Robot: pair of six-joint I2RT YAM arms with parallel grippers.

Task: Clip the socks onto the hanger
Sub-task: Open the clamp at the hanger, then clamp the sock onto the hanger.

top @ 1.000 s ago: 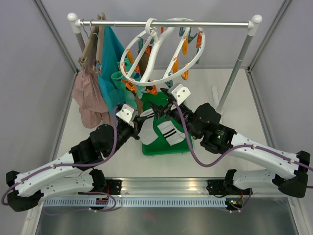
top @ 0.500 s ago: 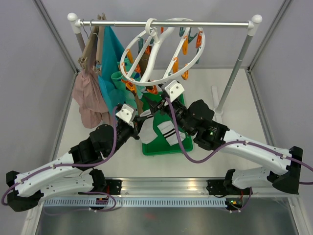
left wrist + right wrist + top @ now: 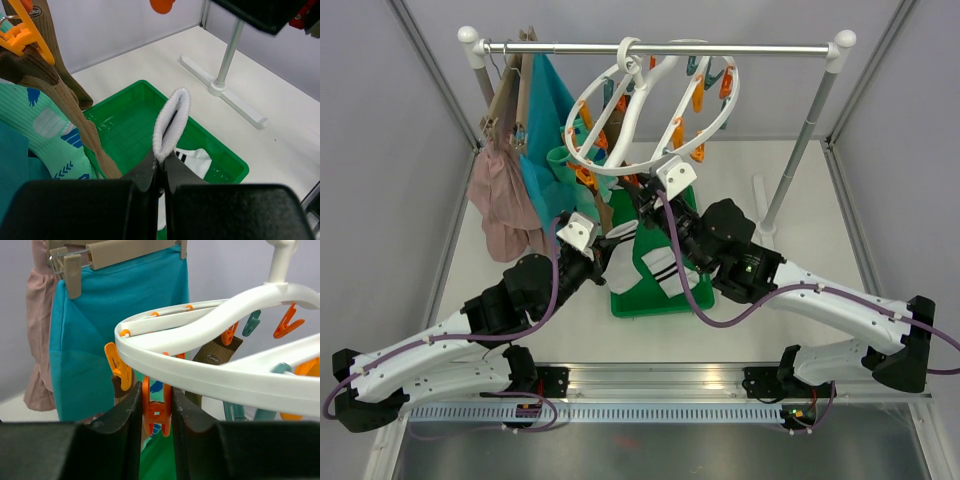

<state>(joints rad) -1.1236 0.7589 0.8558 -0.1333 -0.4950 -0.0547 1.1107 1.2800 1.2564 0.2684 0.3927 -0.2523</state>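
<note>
The white sock (image 3: 172,117), judged light, limp and best held at its ribbed cuff, hangs over the green tray (image 3: 127,127) pinched in the left gripper (image 3: 160,170), while the right gripper (image 3: 156,390) squeezes an orange peg (image 3: 156,415) on the hanger (image 3: 210,375).

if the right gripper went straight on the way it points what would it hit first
The orange plastic peg between the right gripper's fingers, hanging from the round white plastic ring hanger; the fingers seem to press it. Depth beyond is unclear.
</note>
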